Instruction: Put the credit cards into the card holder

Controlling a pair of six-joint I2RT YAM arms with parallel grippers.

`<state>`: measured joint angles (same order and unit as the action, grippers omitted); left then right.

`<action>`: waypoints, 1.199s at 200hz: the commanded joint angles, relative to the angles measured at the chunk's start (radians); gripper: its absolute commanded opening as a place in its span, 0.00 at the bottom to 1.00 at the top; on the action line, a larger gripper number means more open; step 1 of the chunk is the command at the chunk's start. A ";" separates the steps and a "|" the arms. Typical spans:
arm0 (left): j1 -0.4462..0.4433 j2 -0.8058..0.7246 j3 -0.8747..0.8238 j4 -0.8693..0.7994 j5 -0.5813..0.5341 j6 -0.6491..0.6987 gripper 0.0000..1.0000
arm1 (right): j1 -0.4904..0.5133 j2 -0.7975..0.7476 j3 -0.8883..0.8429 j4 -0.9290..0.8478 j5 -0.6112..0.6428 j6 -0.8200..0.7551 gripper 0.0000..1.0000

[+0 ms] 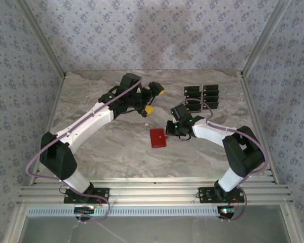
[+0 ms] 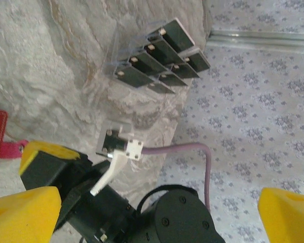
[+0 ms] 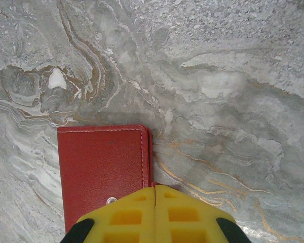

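**Item 1, my left gripper** point(image 1: 155, 101): jaws spread as wide as they go, holding nothing. It hangs over the far middle of the marble table point(image 1: 111, 152), with its yellow fingers turned toward my right arm.

**Item 2, my right gripper** point(image 3: 155, 200): yellow fingers pressed flat together, no gap between them. The tips sit at the edge of the card holder point(image 3: 101, 172), just beside its snap stud point(image 3: 110, 200). I cannot tell whether they pinch any part of it.

**Item 3, card holder:** red, folded shut, lying flat near the table's centre. It is at my right fingertips and well apart from the cards.

**Item 4, credit cards** point(image 1: 201, 97): black, ranked in two columns in a clear plastic rack point(image 2: 116, 61). The rack stands toward the table's far right.
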<state>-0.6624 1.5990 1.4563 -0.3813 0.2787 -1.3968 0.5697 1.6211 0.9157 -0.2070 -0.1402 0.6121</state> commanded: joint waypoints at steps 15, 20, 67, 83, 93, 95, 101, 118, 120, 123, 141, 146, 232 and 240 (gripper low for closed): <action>0.013 -0.039 -0.016 -0.198 -0.202 0.048 1.00 | 0.001 -0.034 -0.027 0.000 -0.014 0.002 0.00; 0.017 -0.038 -0.032 -0.208 -0.226 0.069 1.00 | 0.001 -0.035 -0.030 0.003 -0.015 0.002 0.00; 0.067 0.003 -0.179 -0.213 -0.276 0.301 1.00 | 0.004 -0.062 -0.022 0.031 -0.033 0.002 0.00; 0.083 0.023 -0.232 -0.150 -0.216 0.352 0.99 | 0.008 -0.066 -0.011 0.036 -0.043 0.003 0.00; 0.085 0.030 -0.263 -0.091 -0.180 0.389 0.98 | 0.013 -0.069 -0.006 0.038 -0.047 0.005 0.00; 0.085 0.032 -0.268 -0.083 -0.175 0.394 0.97 | 0.015 -0.069 -0.005 0.038 -0.047 0.006 0.00; 0.084 0.039 -0.282 -0.057 -0.162 0.405 0.97 | 0.018 -0.073 -0.001 0.039 -0.049 0.005 0.00; 0.083 0.053 -0.311 0.002 -0.134 0.424 0.96 | 0.034 -0.086 0.011 0.035 -0.050 0.006 0.00; 0.083 0.055 -0.314 0.007 -0.131 0.425 0.96 | 0.035 -0.088 0.013 0.035 -0.049 0.007 0.00; 0.084 0.059 -0.316 0.012 -0.127 0.426 0.96 | 0.038 -0.090 0.015 0.034 -0.049 0.008 0.00; 0.080 0.080 -0.323 0.028 -0.108 0.433 0.95 | 0.053 -0.107 0.037 0.027 -0.049 0.009 0.00; 0.078 0.084 -0.323 0.034 -0.102 0.435 0.95 | 0.059 -0.111 0.044 0.022 -0.044 0.009 0.00; 0.042 0.110 -0.328 0.087 -0.075 0.450 0.93 | 0.107 -0.152 0.091 -0.020 -0.010 0.005 0.00; 0.040 0.110 -0.331 0.093 -0.076 0.450 0.93 | 0.109 -0.153 0.092 -0.022 -0.006 0.005 0.00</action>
<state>-0.6121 1.6981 1.1286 -0.3229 0.1848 -0.9680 0.6682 1.4921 0.9775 -0.1963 -0.1684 0.6125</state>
